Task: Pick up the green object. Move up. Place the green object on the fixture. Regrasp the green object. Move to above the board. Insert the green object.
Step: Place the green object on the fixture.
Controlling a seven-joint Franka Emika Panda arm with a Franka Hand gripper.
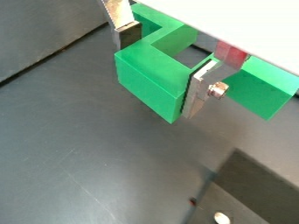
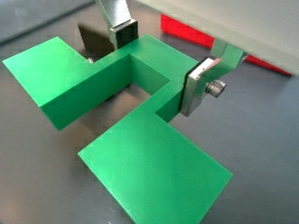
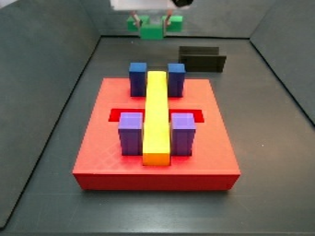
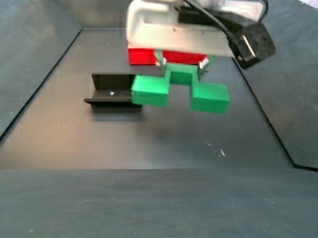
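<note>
The board [image 3: 123,161] lies flat mid-table with a yellow bar [image 3: 157,120] along its middle, blue blocks [image 3: 138,74] at one end and purple blocks [image 3: 131,135] near the other. The fixture [image 4: 112,90] stands on the floor beyond the board's blue-block end. The gripper [image 2: 158,66] hangs clear of the floor near the fixture, fingers [image 1: 201,87] clamped on the green object [image 4: 174,88].
</note>
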